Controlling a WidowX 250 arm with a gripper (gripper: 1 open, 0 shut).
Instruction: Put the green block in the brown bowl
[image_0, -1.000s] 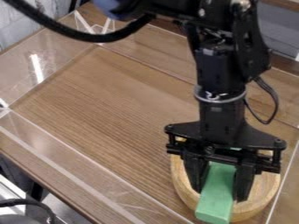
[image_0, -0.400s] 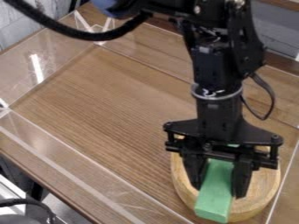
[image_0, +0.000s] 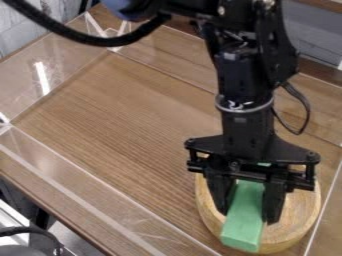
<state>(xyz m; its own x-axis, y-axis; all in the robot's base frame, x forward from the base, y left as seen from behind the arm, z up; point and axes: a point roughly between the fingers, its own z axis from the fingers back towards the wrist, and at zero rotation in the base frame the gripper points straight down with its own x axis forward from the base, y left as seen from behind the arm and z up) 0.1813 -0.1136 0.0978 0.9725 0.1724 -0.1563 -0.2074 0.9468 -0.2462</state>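
Pincer (image_0: 250, 197) fingers are clamping on the upper end of the green block (image_0: 247, 228), and the arm is pointing steeply down over the brown bowl (image_0: 310, 222). The block is leaning at a slant, its lower end lying over the bowl's near rim and its upper end tucked between the fingers above the hollow. It is not yet lying wholly inside, so the step in hand seems to be the release. To do that well, the arm is probably needing to draw the block farther in over the bowl's middle and lower it before letting go; released as it is, the bar could tip outward over the rim and slide onto the bench (image_0: 120, 110). The bench is showing a brown wood-grain top, with clear plastic walls (image_0: 47, 50) standing round its edges. Beyond them little can be told.
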